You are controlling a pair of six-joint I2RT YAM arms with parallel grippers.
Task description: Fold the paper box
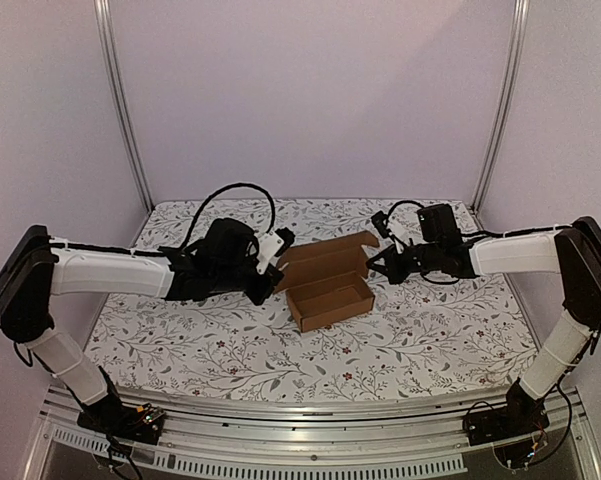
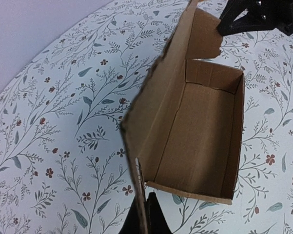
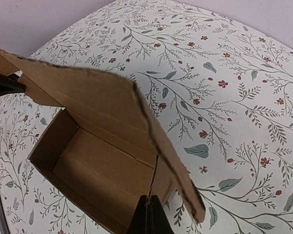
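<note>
Top external view has the paper box at the middle of the counter, left jaws and right jaws each clamped on an end of its raised lid, so both should lower it evenly, guiding its side flaps inside the box.

Dim, soft light; wrist cams distorted @ edges.

Tally from where I stand:
- paper box: one.
- Robot arms: two, left arm and right arm.
- Grippers: two, left gripper and right gripper.
- Flower-patterned table: one.
- Metal uprights at the back: two, left upright and right upright.
</note>
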